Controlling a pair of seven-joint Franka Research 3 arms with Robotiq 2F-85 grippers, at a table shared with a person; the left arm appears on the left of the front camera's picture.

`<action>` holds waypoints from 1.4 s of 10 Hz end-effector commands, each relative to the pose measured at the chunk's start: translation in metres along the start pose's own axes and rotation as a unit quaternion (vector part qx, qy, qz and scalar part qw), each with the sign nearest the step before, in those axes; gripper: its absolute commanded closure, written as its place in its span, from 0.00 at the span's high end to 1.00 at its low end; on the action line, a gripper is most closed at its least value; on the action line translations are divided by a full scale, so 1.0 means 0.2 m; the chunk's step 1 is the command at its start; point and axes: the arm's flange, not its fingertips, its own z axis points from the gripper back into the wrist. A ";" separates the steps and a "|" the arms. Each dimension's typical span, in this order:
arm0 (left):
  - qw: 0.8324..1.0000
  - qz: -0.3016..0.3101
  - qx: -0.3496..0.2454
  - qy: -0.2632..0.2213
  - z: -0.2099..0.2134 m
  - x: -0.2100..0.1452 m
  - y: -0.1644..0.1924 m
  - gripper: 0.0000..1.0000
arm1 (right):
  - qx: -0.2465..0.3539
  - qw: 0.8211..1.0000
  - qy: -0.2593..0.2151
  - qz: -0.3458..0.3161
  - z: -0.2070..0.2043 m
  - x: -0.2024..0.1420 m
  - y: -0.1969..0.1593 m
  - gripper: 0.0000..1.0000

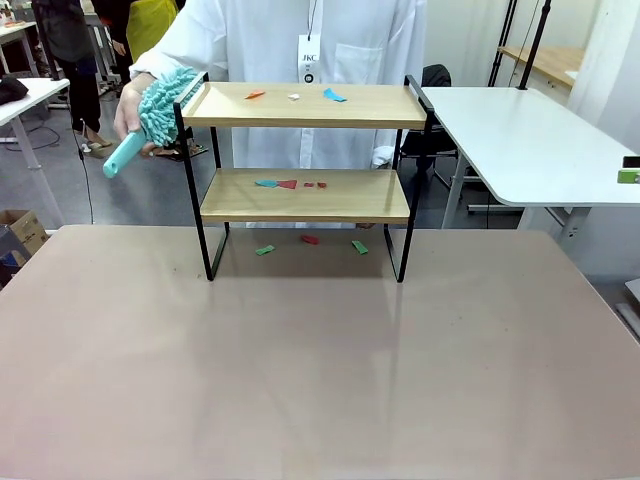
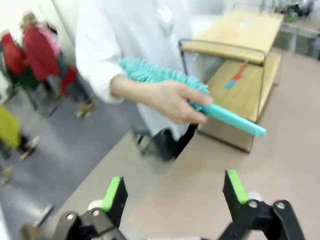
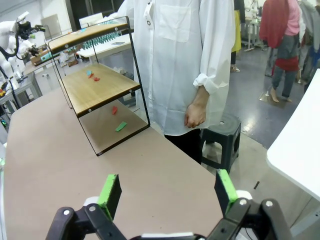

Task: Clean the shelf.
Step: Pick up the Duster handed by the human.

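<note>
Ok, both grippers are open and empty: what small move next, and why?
Probably ease the left gripper forward toward the teal duster, lining its open jaws on the bare handle end. The person's hand holds the duster out beside the shelf, handle end free, and coloured scraps lie on both boards, so taking the tool looks like the first step.
</note>
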 end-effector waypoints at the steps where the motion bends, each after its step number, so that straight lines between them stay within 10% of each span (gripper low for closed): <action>1: 0.990 0.032 0.020 0.134 0.00 0.17 -0.19 1.00 | 0.001 1.000 -0.001 0.002 -0.01 0.01 0.00 1.00; 5: 0.943 0.072 0.138 0.293 -0.13 0.55 -0.48 1.00 | 0.001 1.000 -0.001 0.002 -0.01 0.01 0.00 1.00; 11: 0.930 0.215 0.176 0.242 -0.49 0.62 -0.74 1.00 | 0.001 1.000 -0.001 0.002 -0.01 0.01 0.00 1.00; 14: 0.938 0.167 0.162 0.255 -0.44 0.70 -0.77 1.00 | 0.001 1.000 -0.001 0.002 -0.01 0.01 0.00 1.00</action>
